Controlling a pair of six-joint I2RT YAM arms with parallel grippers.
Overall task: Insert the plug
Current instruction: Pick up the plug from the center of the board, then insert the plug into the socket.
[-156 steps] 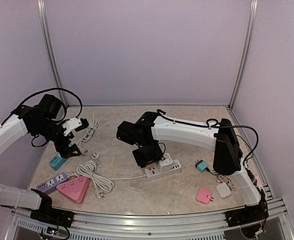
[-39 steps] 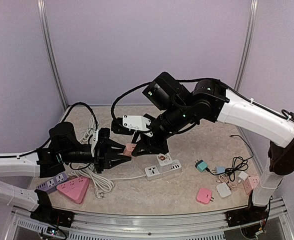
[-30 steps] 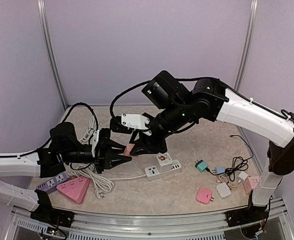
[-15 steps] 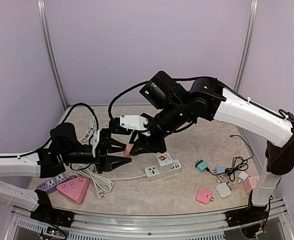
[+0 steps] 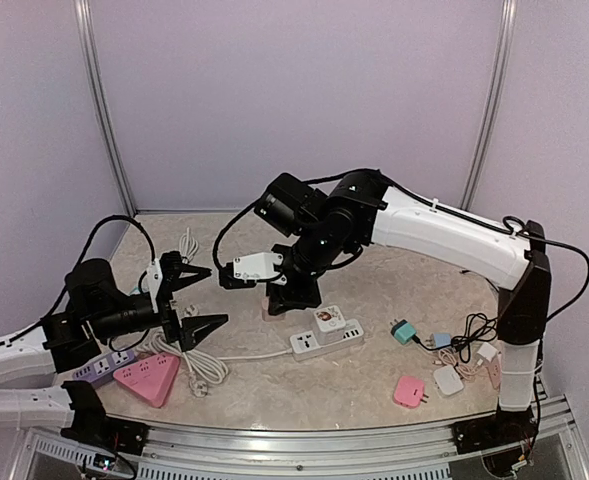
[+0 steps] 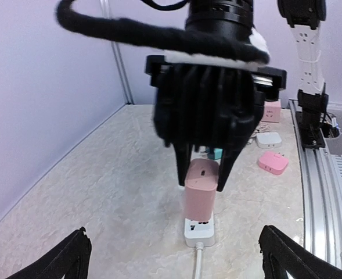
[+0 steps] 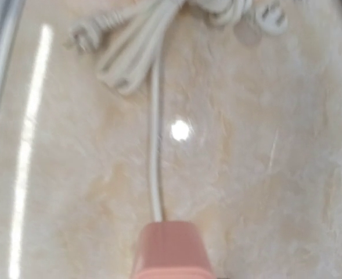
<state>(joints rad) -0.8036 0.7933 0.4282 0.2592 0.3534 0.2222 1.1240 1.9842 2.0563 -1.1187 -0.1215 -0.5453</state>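
My right gripper (image 5: pixel 286 291) is shut on a pink plug (image 5: pixel 270 301) and holds it upright, well above the table. In the left wrist view its black fingers (image 6: pixel 183 168) clamp the pink plug (image 6: pixel 201 190) in front of the cord end of the white power strip (image 6: pixel 198 230). The strip (image 5: pixel 326 341) lies on the table with a stickered adapter (image 5: pixel 327 320) plugged in. In the right wrist view the plug (image 7: pixel 171 251) hides the strip, and only the strip's white cord (image 7: pixel 155 168) shows. My left gripper (image 5: pixel 196 298) is open and empty, well left of the plug.
A coiled white cord (image 5: pixel 182 350), a pink triangular strip (image 5: pixel 149 378) and a purple strip (image 5: pixel 104 366) lie at the front left. A teal plug (image 5: pixel 404 331), a pink adapter (image 5: pixel 410 390), a white adapter (image 5: pixel 447 380) and tangled cables (image 5: pixel 479 330) lie at the right.
My left gripper opened, let go of the pink plug and drew back to the left. My right gripper kept the plug and moved toward the strip.
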